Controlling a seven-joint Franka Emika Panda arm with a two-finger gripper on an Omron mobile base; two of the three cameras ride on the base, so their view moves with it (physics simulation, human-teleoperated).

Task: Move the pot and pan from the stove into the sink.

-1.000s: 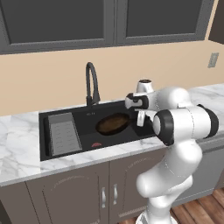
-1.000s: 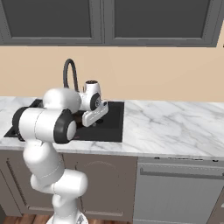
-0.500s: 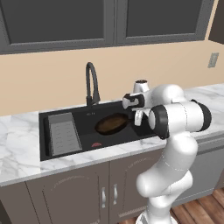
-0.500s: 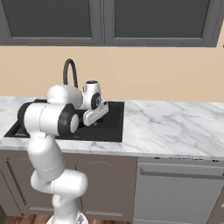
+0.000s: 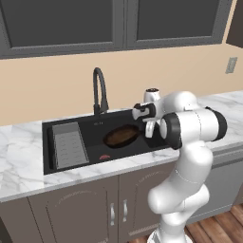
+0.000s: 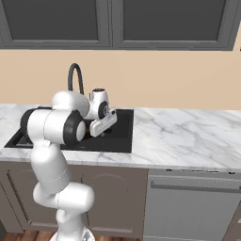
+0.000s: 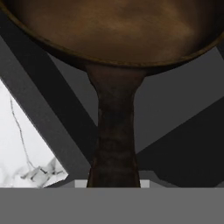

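The pan (image 5: pixel 122 135), a shallow dark brown skillet with a rusty inside, lies low inside the black sink (image 5: pixel 93 134), right of the middle. Its long handle (image 7: pixel 114 144) runs straight back from the round pan (image 7: pixel 118 26) toward the hand. My gripper (image 5: pixel 144 129) reaches down over the sink's right side and is shut on that handle. In the right base view the gripper (image 6: pixel 95 131) points down into the sink (image 6: pixel 120 133), and my arm hides the pan. The pot and the stove are out of view.
A tall black arched faucet (image 5: pixel 99 91) stands behind the basin, also the faucet (image 6: pixel 75 77). A grey ribbed tray (image 5: pixel 69 144) fills the sink's left part. White marble counter (image 6: pixel 183 136) stretches right, above a grey dishwasher front (image 6: pixel 188 207). Dark wall cabinets (image 5: pixel 114 23) hang overhead.
My elbow and forearm have swung up and to the right. The hand has dipped slightly. The pan stays at about the same spot in the sink, still held.
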